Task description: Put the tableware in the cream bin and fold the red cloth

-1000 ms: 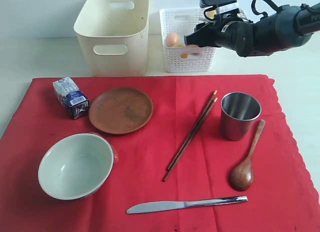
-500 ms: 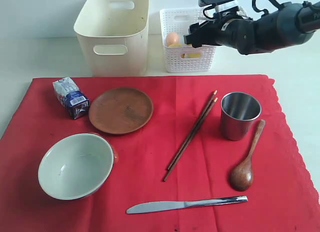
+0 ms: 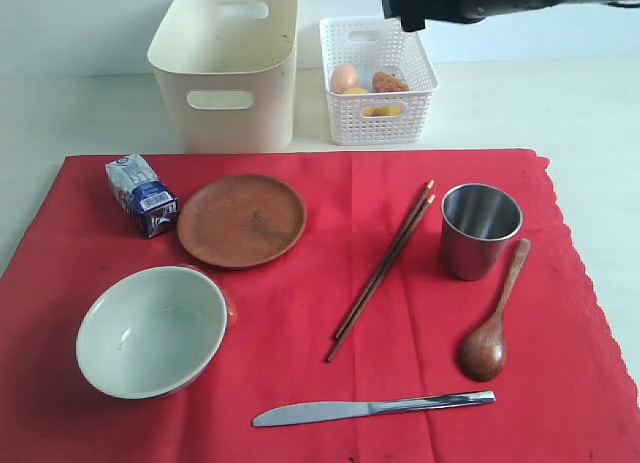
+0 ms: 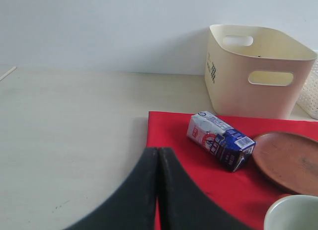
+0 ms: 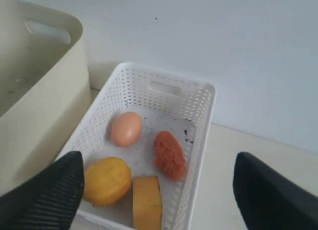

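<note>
The red cloth (image 3: 330, 283) lies flat under a pale bowl (image 3: 150, 330), a brown plate (image 3: 241, 220), a steel cup (image 3: 480, 228), chopsticks (image 3: 382, 270), a wooden spoon (image 3: 490, 328) and a knife (image 3: 372, 408). The cream bin (image 3: 225, 63) stands behind the cloth, nothing showing inside. My right gripper (image 3: 402, 9) hangs at the top edge, above the white basket; in the right wrist view it (image 5: 159, 163) is open and holds nothing. My left gripper (image 4: 158, 151) is shut and empty, raised well short of the bin (image 4: 256, 71), out of the exterior view.
The white lattice basket (image 3: 377, 78) beside the bin holds an egg (image 3: 344, 77), a nugget (image 3: 389, 82), a lemon (image 5: 107, 180) and a cheese wedge (image 5: 146, 202). A small blue-white carton (image 3: 143, 194) lies on the cloth beside the plate.
The right arm has lifted up and back from the white basket to the view's top edge. The nugget now lies uncovered in the basket. Nothing on the cloth has moved.
</note>
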Controlling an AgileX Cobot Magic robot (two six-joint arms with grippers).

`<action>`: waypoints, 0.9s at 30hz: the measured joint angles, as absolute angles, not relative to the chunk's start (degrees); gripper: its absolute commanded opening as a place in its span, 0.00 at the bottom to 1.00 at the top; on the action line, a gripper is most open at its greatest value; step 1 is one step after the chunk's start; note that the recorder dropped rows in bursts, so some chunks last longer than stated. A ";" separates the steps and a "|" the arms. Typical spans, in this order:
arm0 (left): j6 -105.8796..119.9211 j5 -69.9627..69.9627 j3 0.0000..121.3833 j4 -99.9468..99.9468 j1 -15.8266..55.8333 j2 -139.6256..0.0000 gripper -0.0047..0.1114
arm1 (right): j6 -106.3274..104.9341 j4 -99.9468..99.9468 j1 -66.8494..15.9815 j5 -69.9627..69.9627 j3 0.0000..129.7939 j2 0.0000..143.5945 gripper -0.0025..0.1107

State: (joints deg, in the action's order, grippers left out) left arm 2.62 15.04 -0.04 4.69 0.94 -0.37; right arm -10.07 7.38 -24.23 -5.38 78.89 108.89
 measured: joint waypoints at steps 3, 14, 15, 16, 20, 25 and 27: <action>2.62 15.04 -0.04 4.69 0.94 -0.37 0.06 | -10.07 6.64 -24.23 -10.15 78.89 105.31 0.71; 2.62 15.04 -0.04 4.69 0.94 -0.37 0.06 | -11.01 2.53 -24.23 -27.88 78.89 93.89 0.71; 2.62 15.04 -0.04 4.69 0.94 -0.37 0.06 | -11.43 2.43 -24.23 -28.93 78.89 93.23 0.71; 2.62 15.04 -0.04 4.69 0.94 -0.37 0.06 | -11.85 2.43 -24.23 -29.96 78.89 92.60 0.71; 2.62 15.04 -0.04 4.69 0.94 -0.37 0.06 | -17.16 3.83 -24.23 -37.24 78.89 89.53 0.71; 2.62 15.04 -0.04 4.69 0.94 -0.37 0.06 | -43.93 17.24 -24.23 -54.50 78.89 87.90 0.71; 2.62 15.04 -0.04 4.69 0.94 -0.37 0.06 | -50.28 20.71 -24.23 -59.25 78.89 87.90 0.71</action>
State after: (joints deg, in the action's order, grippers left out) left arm 2.62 15.04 -0.04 4.69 0.94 -0.37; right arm -50.28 20.71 -24.23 -59.25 78.89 87.90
